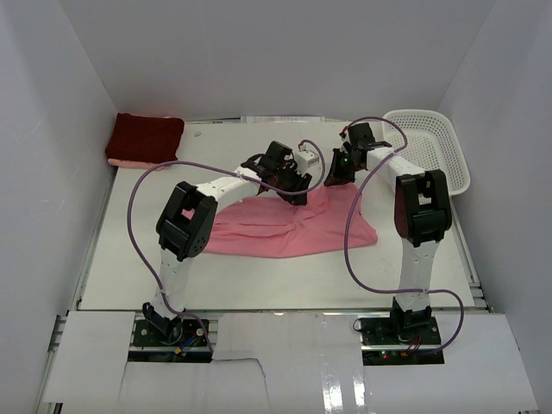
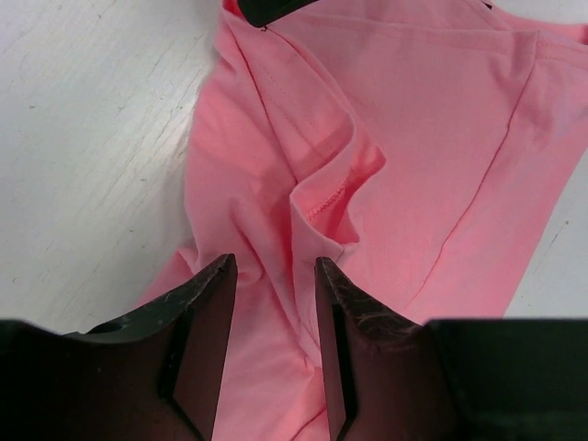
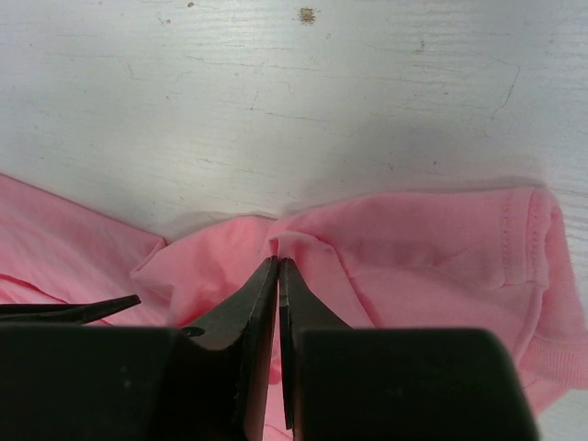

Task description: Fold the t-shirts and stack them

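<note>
- Three shirts lie on the white table (image 1: 259, 289), one well apart from the other two.
- The pink shirt (image 1: 285, 231) is spread out but rumpled in the middle of the table, between the two arms. Its far edge is bunched up where both grippers meet it.
- The maroon shirt (image 1: 145, 136) sits as a folded rectangle in the far left corner, close to the wall. A strip of pink cloth shows under its near edge.
- The left gripper (image 2: 273, 276) is down on the pink shirt's far edge with its fingers (image 2: 207, 317) apart. A raised fold of cloth with a stitched hem runs into the gap between them, and nothing is clamped.
- The right gripper (image 3: 277, 265) is just beside the left one, on its right, at the same far edge. Its fingers are pressed nearly together with only a thin slit between them. A small peak of the pink shirt is pinched at their tips.
- In the right wrist view a sleeve (image 3: 542, 276) with a stitched hem lies flat on the table to the right of the pinched peak.
- A white mesh basket (image 1: 431, 147) stands at the far right edge of the table, apart from the pink shirt.
- Purple cables (image 1: 138, 194) loop out from each arm.
</note>
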